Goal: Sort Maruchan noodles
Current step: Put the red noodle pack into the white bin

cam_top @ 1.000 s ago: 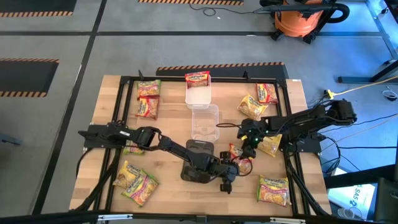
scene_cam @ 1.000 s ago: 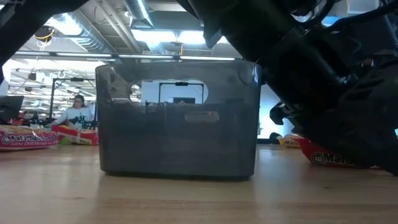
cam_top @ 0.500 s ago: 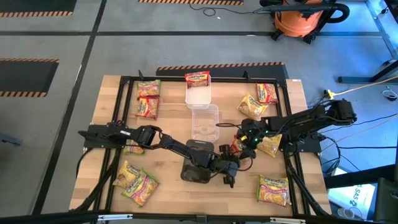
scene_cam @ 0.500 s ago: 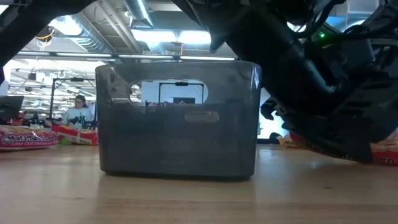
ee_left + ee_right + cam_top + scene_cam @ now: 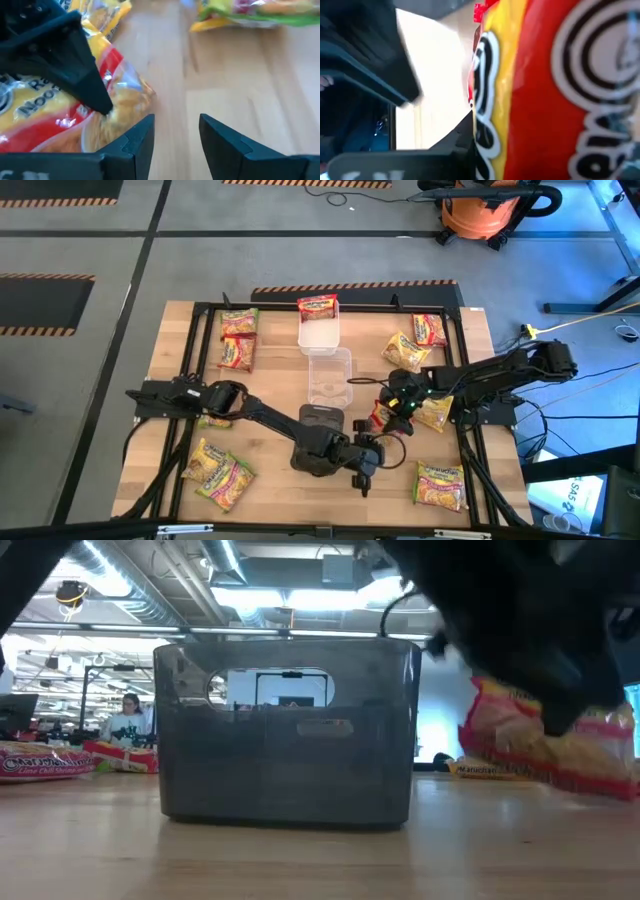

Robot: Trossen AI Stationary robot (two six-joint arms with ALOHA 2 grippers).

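My right gripper (image 5: 390, 412) is shut on a red-orange Maruchan noodle packet (image 5: 378, 418) just right of the dark grey bin (image 5: 318, 444). In the low view the packet (image 5: 540, 745) sits tilted above the table. My left gripper (image 5: 364, 470) stands open just near of it, nothing between its fingers (image 5: 177, 122). Other noodle packets lie flat at the far left (image 5: 238, 340), near left (image 5: 218, 475), far right (image 5: 405, 352) and near right (image 5: 440, 485). My right gripper pinches the red-orange packet between its two fingers, one dark finger (image 5: 85, 75) lying on the printed face near an edge (image 5: 117, 105). The fingers come down slanting from the table's right. The packet is raised and tilted; whether its low edge touches the table I cannot tell.
A clear tray (image 5: 328, 375) and a white tray (image 5: 318, 332) stand in a row beyond the dark bin, with a red packet (image 5: 317, 307) at the white tray's far end. A yellow packet (image 5: 436, 413) lies under the right arm. A black frame (image 5: 200, 310) edges the table.
My right gripper has shut on the red-orange packet and raised it from lying flat on the table to a tilted pose. My left gripper has risen a little, staying open.
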